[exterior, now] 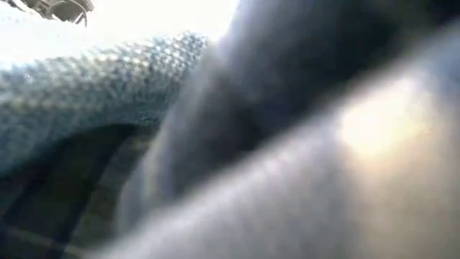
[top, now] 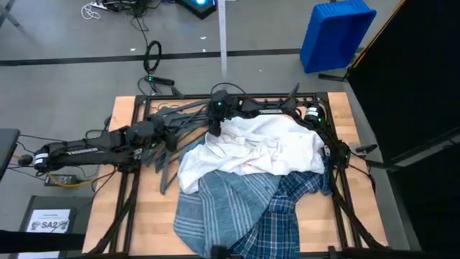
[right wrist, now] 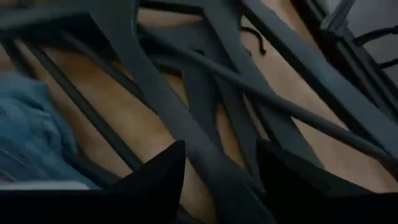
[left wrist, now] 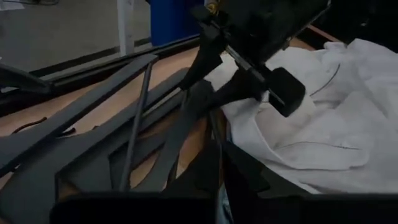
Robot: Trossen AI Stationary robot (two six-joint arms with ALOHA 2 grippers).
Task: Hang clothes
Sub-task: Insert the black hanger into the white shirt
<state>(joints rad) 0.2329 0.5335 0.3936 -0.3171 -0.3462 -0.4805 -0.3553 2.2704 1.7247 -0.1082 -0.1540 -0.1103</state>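
- Right gripper (right wrist: 217, 165) is hovering low over the pile of dark grey plastic hangers (right wrist: 205, 93) at the back of the wooden tabletop (top: 122, 111); its two dark fingers are standing apart with a hanger bar running between them, nothing pinched yet.
- In the high view the right gripper (top: 215, 122) is sitting beside the back-left edge of the plain white collared shirt (top: 259, 147); the left wrist view is showing it from the side, reaching down where the hanger pile meets the white cloth.
- Left gripper (top: 159, 133) is lying among the same hangers, further to the left; cannot tell how far open it is, since its own fingers are only a dark mass at the edge of the left wrist view.
- Judgement: the step in hand is picking one hanger. To do it well, close on a single bar, clear of the crossing ones, and lift slowly so neighbours are not dragged along; keep the shirt hem out of the jaws.
- Clothes are heaped mid-tabletop: white shirt on top, the light blue-grey striped shirt (top: 223, 208) toward the front, the darker blue plaid shirt (top: 287, 216) front-right, partly under the others.
- Hard to make out: the low view is blocked by blurred fabric against the lens; the hangers are overlapping, so their count is unclear; hanger hooks are not visible.
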